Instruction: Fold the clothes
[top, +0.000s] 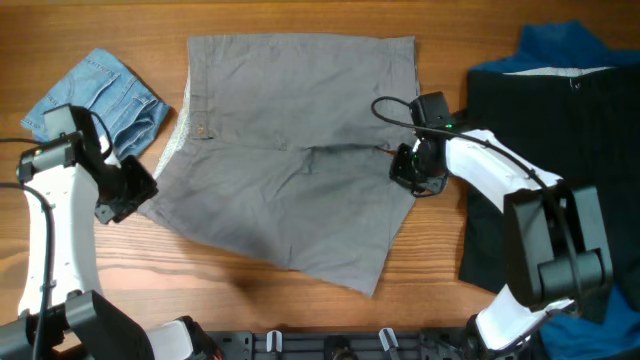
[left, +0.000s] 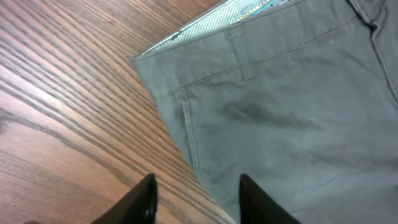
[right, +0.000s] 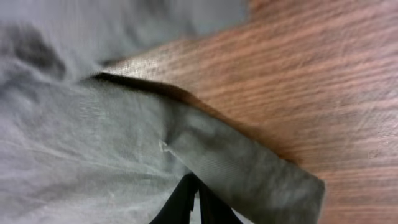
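The grey shorts (top: 290, 170) lie spread flat on the wooden table, with the waistband at the left and the leg hems at the right. My left gripper (top: 130, 195) is open at the shorts' left edge, below the waistband corner. In the left wrist view its fingers (left: 196, 199) straddle the edge of the grey cloth (left: 286, 112), one over wood and one over fabric. My right gripper (top: 408, 172) is at the shorts' right edge, near the crotch. In the right wrist view its fingers (right: 196, 190) are shut on a raised fold of the grey hem (right: 249, 168).
Light-blue denim shorts (top: 100, 95) lie crumpled at the far left. A black garment (top: 540, 150) lies at the right with a dark-blue piece (top: 565, 45) behind it. Bare wood (top: 250, 290) runs along the table's front edge.
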